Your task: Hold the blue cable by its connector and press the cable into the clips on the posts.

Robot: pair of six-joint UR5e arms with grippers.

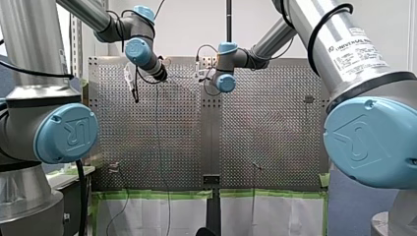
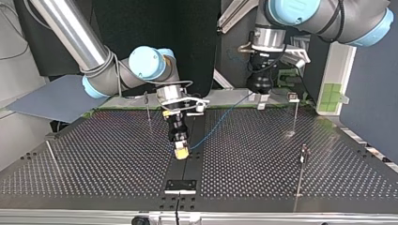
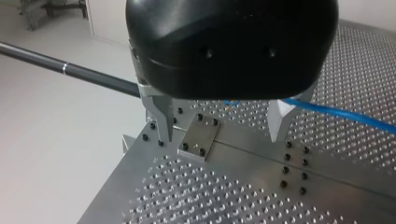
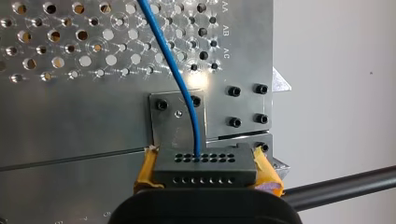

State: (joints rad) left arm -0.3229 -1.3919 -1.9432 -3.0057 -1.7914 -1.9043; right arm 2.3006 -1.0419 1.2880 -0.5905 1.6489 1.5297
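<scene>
Right wrist view: connector (image 4: 205, 173) seemingly pinched in right end effector (image 4: 207, 165).

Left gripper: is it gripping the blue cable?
No, the left gripper is open wide above the table, and the blue cable runs past it unclamped.

Brushed, perforated metal table (image 3: 233, 196); smooth glossy plastic blue cable (image 4: 187, 91); matt dark plastic connector (image 4: 205, 170).

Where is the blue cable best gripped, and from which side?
Grip the connector, not the thin blue cable: it is a rigid block with flat ends. Come from the side opposite the cable's exit, as my right gripper does, pads on the two ends.
</scene>
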